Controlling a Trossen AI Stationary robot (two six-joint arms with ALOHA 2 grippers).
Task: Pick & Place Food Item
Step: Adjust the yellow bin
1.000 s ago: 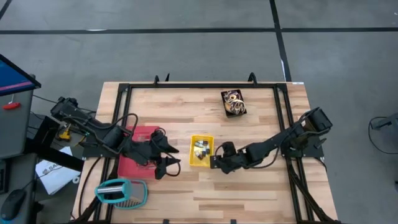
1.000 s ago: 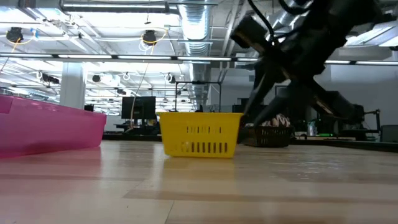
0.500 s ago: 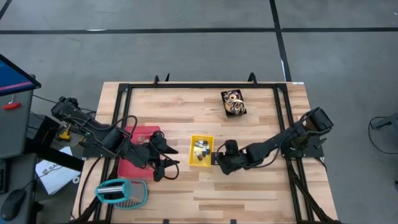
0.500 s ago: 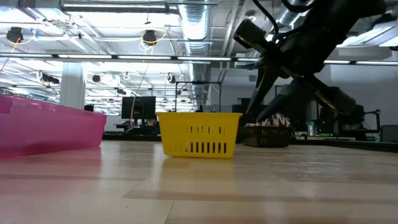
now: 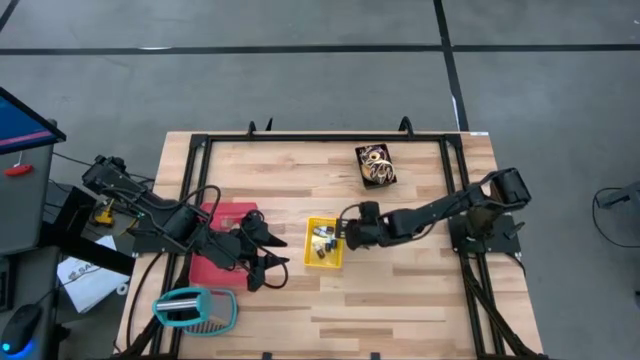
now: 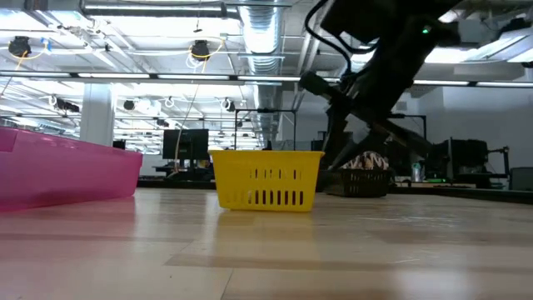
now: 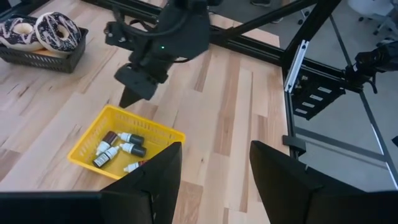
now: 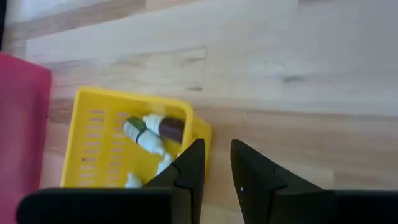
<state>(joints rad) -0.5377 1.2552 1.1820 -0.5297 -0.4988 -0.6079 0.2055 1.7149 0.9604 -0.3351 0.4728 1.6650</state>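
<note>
Two claws over one wooden tabletop (image 5: 400, 300). Right claw (image 5: 345, 229) poised just beside the near edge of the yellow basket (image 5: 323, 243), its tip at the basket's rim; fingers (image 8: 252, 171) parted by a narrow gap, nothing gripped between them. Directly ahead of that claw, inside the basket: several small bottles (image 8: 149, 134), dark-bodied with white caps, lying on their sides in a loose heap. Same bottles (image 7: 118, 146) seen from the left wrist view, clustered in the basket's lower half, with the right claw hanging above the basket's far rim.

Beyond the basket from the right claw, the left claw (image 5: 268, 247), raised off the tabletop, fingers (image 7: 155, 180) spread wide and empty, pointed toward the basket. Just behind the left claw, partly under its arm, a pink tray (image 5: 215, 265); nearer the tabletop's front edge from there, a teal holder (image 5: 195, 307) with a grey inside.

Farther off from the right claw, toward the tabletop's back edge, a dark basket (image 5: 376, 166) heaped with doughnuts (image 7: 46, 28), chocolate-coated ones with pale striping among them, well apart from the yellow basket. Seen level across the tabletop: yellow basket (image 6: 268, 179) in the middle, pink tray (image 6: 67, 171) to one side, dark basket (image 6: 365, 177) behind the right arm.
</note>
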